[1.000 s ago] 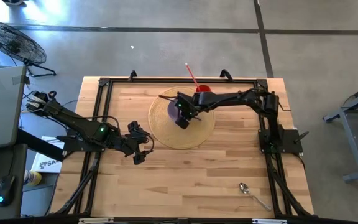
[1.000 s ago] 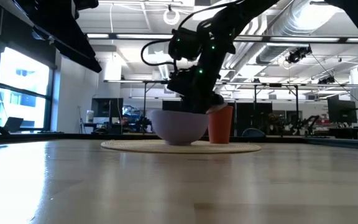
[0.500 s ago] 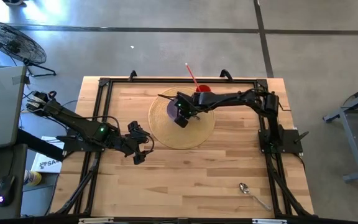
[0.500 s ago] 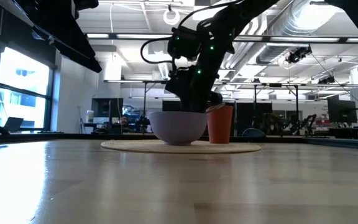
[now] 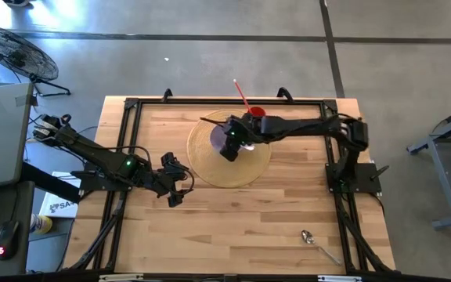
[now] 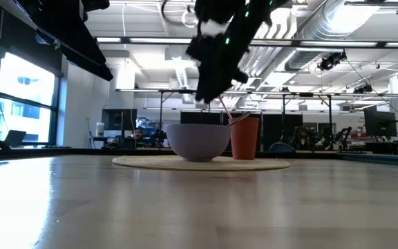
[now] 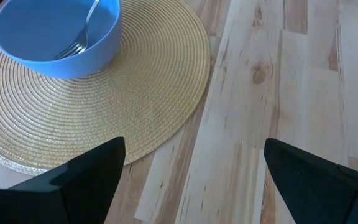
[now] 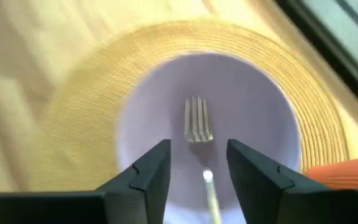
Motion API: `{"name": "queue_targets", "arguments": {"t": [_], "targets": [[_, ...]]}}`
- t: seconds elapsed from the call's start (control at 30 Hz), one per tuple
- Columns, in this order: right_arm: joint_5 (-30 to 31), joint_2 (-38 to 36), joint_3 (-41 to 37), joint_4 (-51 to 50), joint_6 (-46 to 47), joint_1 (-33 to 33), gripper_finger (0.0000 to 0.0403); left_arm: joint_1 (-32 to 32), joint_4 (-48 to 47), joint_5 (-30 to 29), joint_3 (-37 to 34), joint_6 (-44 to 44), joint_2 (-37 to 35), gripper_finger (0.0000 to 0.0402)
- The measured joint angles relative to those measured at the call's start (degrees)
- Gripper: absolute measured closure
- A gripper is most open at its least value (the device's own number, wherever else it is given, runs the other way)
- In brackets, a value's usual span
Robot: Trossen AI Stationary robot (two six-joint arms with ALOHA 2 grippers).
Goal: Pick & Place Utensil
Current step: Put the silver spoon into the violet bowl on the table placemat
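The fork (image 8: 199,124) lies in the bowl (image 8: 253,143) beneath the spread, empty right hand (image 8: 197,163), which should be lifted straight clear

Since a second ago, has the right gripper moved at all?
Yes. The right gripper has risen clear above the bowl, where it earlier sat at the rim.

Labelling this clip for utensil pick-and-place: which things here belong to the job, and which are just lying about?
In the job:
fork lying in the bowl
right gripper, open above the bowl
placemat under the bowl

Lying about:
spoon near the table's corner
orange cup with straw
left gripper, open, waiting
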Motion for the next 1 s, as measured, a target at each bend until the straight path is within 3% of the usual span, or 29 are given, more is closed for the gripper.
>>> {"name": "queue_targets", "arguments": {"t": [0.3,0.63,0.77,1.0], "targets": [[3.70,-10.10,0.00,-9.67,0.53,10.43,0.0215,0.02,0.03,0.00,0.00,-0.01,-0.01,0.0023],[11.61,-14.15,0.00,-22.42,11.99,28.08,0.0210,0.02,0.01,0.00,0.00,-0.01,-0.01,0.0023],[9.29,-13.61,0.00,-26.98,18.64,33.27,0.0210,0.02,0.01,0.00,0.00,-0.02,-0.01,0.0023],[-0.92,-11.49,0.00,-36.84,32.90,39.94,0.0210,0.02,0.01,0.00,0.00,-0.01,-0.02,0.0023]]}}
